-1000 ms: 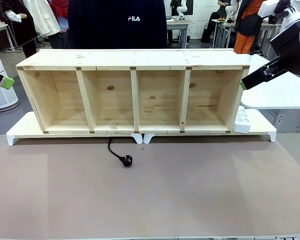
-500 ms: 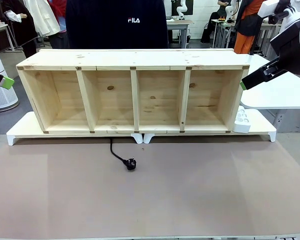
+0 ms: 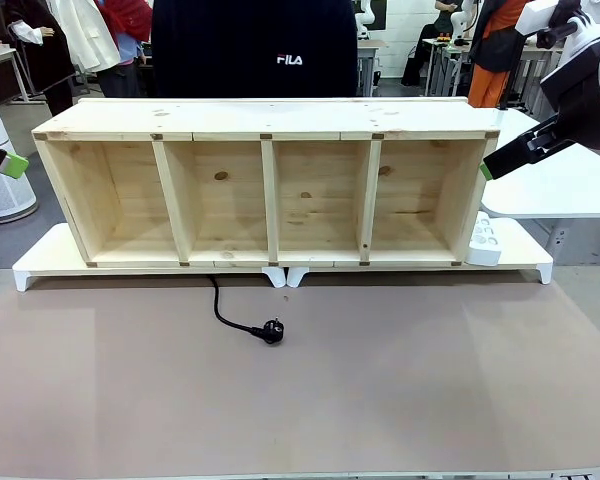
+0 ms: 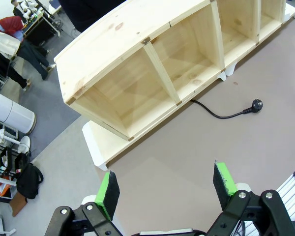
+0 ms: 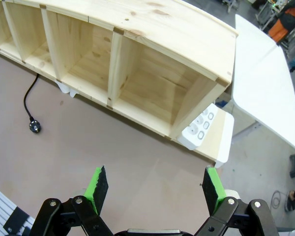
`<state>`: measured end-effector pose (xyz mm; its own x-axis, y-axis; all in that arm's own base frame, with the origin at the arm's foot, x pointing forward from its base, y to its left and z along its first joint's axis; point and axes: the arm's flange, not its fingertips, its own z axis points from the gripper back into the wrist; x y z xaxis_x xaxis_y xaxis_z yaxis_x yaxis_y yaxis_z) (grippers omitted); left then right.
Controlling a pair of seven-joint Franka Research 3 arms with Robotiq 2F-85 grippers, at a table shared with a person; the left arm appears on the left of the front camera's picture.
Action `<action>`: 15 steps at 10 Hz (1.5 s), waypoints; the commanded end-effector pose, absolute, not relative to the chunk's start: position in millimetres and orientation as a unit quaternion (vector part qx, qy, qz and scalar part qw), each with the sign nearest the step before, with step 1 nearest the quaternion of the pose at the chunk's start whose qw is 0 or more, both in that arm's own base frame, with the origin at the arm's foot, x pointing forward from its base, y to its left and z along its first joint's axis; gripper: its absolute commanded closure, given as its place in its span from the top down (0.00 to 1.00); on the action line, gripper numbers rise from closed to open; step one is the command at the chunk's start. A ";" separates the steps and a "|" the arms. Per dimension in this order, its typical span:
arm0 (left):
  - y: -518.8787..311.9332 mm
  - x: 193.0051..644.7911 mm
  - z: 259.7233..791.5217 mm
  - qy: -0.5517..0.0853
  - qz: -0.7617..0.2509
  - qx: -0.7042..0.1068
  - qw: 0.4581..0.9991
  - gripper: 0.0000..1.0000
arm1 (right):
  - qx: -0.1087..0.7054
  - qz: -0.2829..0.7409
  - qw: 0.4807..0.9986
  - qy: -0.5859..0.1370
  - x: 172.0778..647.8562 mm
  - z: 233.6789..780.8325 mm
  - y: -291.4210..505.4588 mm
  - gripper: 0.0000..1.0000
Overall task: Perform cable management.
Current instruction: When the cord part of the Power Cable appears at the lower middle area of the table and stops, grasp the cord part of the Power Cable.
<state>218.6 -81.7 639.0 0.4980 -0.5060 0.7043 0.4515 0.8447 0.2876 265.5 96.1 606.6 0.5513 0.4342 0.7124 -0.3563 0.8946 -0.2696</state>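
Green pads (image 4: 107, 189) on the left gripper (image 4: 165, 183) stand well apart with nothing between them, and that gripper hangs off the left end of the shelf (image 3: 270, 132), level with its top board. Right of it, the cable (image 3: 223, 315) comes out from under the shelf's front edge below the second compartment from the left. It runs a short way toward the robot, then bends right, so its free end lies along the shelf's front. The plug (image 3: 272, 330) rests on the table (image 3: 400, 400) just ahead of the shelf's middle divider. Behind the cable are the shelf's front lip and the feet of the white base (image 3: 40, 262) under the shelf; in front of it the table is bare, leaving room to come down from above. Off the shelf's right end the right gripper (image 5: 154, 183) is also spread wide and empty, raised above a white power strip (image 3: 485, 240) at that end's foot. Both grippers look about equally far from the plug. The cable's root sits on the shelf's left half, so I judge the left arm better placed.
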 end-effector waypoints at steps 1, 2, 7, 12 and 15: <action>-84.2 221.6 638.9 -0.422 -0.278 0.032 0.862 1.00 | -0.047 0.225 0.880 -0.415 268.0 604.8 96.6 1.00; -84.2 221.6 638.9 -0.422 -0.278 0.032 0.862 1.00 | -0.047 0.225 0.880 -0.415 268.0 604.8 96.6 1.00; -84.2 221.6 638.9 -0.422 -0.278 0.032 0.862 1.00 | -0.047 0.225 0.880 -0.415 268.0 604.8 96.6 1.00; -84.2 221.6 638.9 -0.422 -0.278 0.032 0.862 1.00 | -0.047 0.225 0.880 -0.415 268.0 604.8 96.6 1.00; -84.2 221.6 638.9 -0.422 -0.278 0.032 0.862 1.00 | -0.047 0.225 0.880 -0.415 268.0 604.8 96.6 1.00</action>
<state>218.6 -81.7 639.0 0.4980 -0.5060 0.7043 0.4515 0.8447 0.2876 265.5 96.1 606.6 0.5513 0.4342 0.7124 -0.3563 0.8946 -0.2696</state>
